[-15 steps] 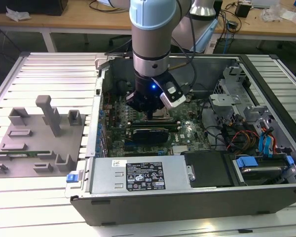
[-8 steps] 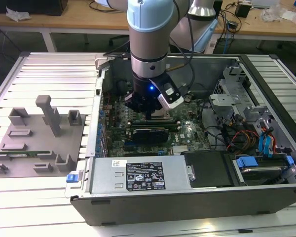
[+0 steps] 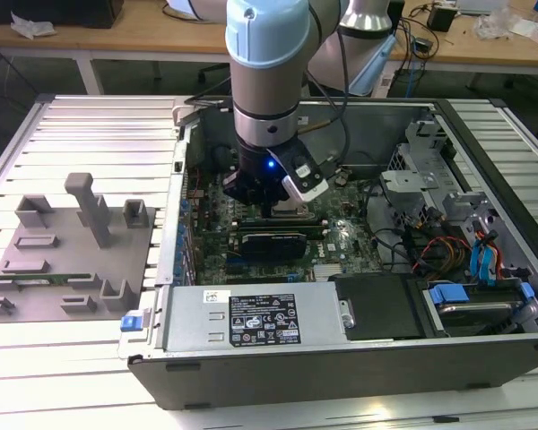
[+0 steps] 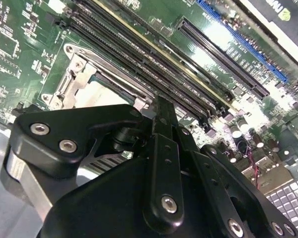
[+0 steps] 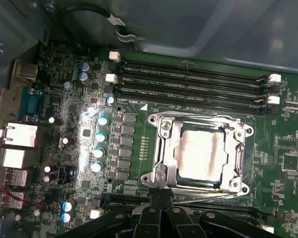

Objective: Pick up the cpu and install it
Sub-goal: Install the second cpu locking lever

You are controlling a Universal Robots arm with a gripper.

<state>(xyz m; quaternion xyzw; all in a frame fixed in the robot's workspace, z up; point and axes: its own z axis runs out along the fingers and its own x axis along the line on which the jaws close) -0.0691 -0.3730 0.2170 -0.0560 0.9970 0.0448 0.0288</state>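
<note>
The cpu (image 5: 201, 151), a small square chip with a pale silver top, lies flat inside the metal socket frame (image 5: 161, 148) on the green motherboard. In the second wrist view the cpu (image 4: 107, 94) shows partly, behind the gripper's black linkage. My gripper (image 5: 162, 194) hangs just off the socket's edge, its fingers together and nothing between them. In the exterior view the gripper (image 3: 282, 208) is low inside the open computer case, over the board's middle.
Long black memory slots (image 5: 188, 82) run beside the socket. Case walls (image 3: 175, 224) surround the board. A power supply (image 3: 260, 318) sits at the front, and a drive cage with cables (image 3: 448, 233) at the exterior view's right. A grey tray (image 3: 72, 269) stands outside at its left.
</note>
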